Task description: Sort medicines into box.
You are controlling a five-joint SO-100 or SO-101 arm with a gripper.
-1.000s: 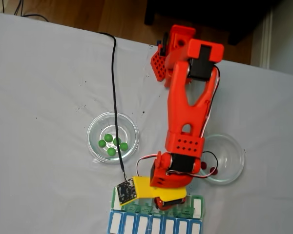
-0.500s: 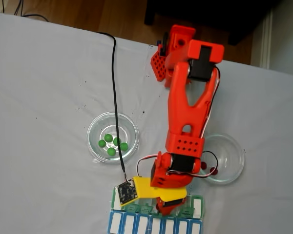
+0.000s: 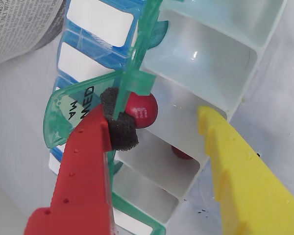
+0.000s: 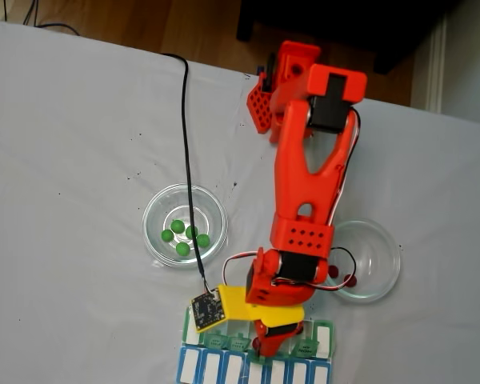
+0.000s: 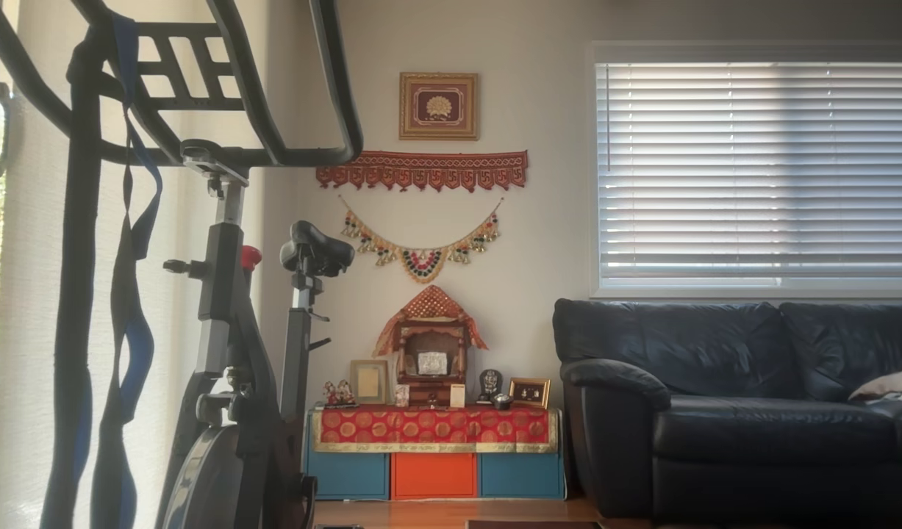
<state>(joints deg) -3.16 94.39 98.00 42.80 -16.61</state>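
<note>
Now the claw [image 3: 154, 125], lower over the box [image 3: 206, 73] than a second before, stood wide open, its red ball [image 3: 141, 110] still against one jaw above a compartment.

A counter [image 4: 80, 144] covered in white cloth is seen in the fixed view, with two clear glass dishes [image 4: 185, 225] [image 4: 374, 260] set well apart. In the other view, an exercise bike [image 5: 230, 308], a dark sofa [image 5: 737, 404] and window blinds [image 5: 759, 169] are shown.
</note>
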